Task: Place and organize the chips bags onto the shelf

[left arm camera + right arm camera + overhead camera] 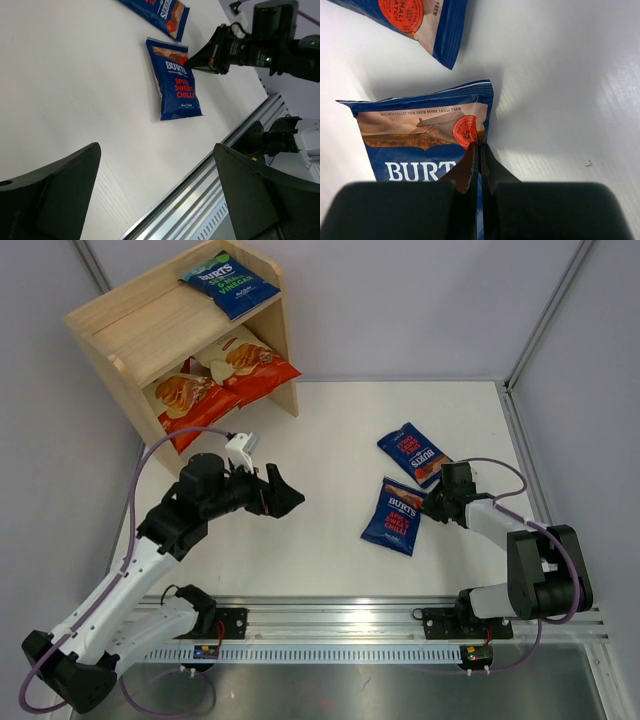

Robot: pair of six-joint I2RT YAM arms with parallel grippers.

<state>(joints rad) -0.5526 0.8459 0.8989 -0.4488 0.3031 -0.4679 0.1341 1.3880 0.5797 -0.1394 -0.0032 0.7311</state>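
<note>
The right gripper (479, 146) is closed on a corner of the Burts Sweet Chilli bag (395, 517), which lies on the table (330, 430). Three bags are seen on the shelf (150, 320); two remain off it.

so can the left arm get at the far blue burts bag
Probably yes: the left gripper is open, with only bare white table between it and that dark blue crinkly bag; the right gripper pinches the neighbouring chilli bag.

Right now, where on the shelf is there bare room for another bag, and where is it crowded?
Bare: the top board of the shelf, left of the green Burts bag. Crowded: the lower tier, where the left Cassava bag and the right Cassava bag fill the width.
</note>
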